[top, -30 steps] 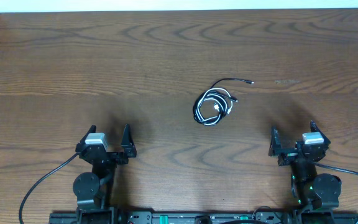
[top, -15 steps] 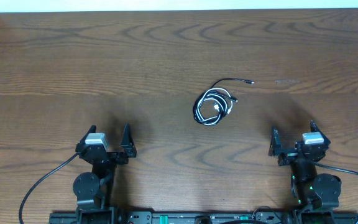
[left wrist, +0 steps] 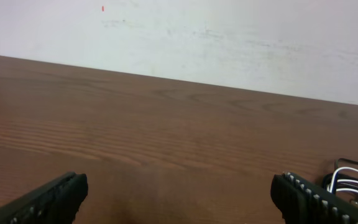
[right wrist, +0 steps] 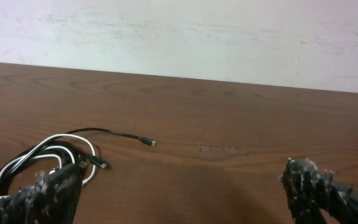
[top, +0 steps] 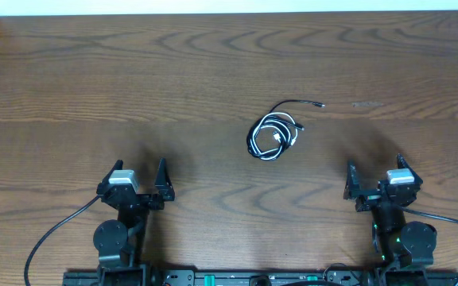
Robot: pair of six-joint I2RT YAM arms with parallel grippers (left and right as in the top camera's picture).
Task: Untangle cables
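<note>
The cables [top: 273,135] lie as a small coiled bundle of black and white cord right of the table's centre, with one black end and its plug [top: 319,104] trailing up and right. In the right wrist view the bundle [right wrist: 48,155] lies at the lower left, partly behind my left finger, and its plug [right wrist: 149,142] points right. The left wrist view catches only the bundle's edge [left wrist: 353,182] at far right. My left gripper [top: 140,179] stands open near the front edge at left. My right gripper [top: 374,176] stands open at front right. Both hold nothing.
The wooden table [top: 133,87] runs back to a white wall [right wrist: 179,37]. A faint scuff mark [right wrist: 219,149] lies right of the plug. Thick black arm wires [top: 50,234] loop out beside both arm bases at the front edge.
</note>
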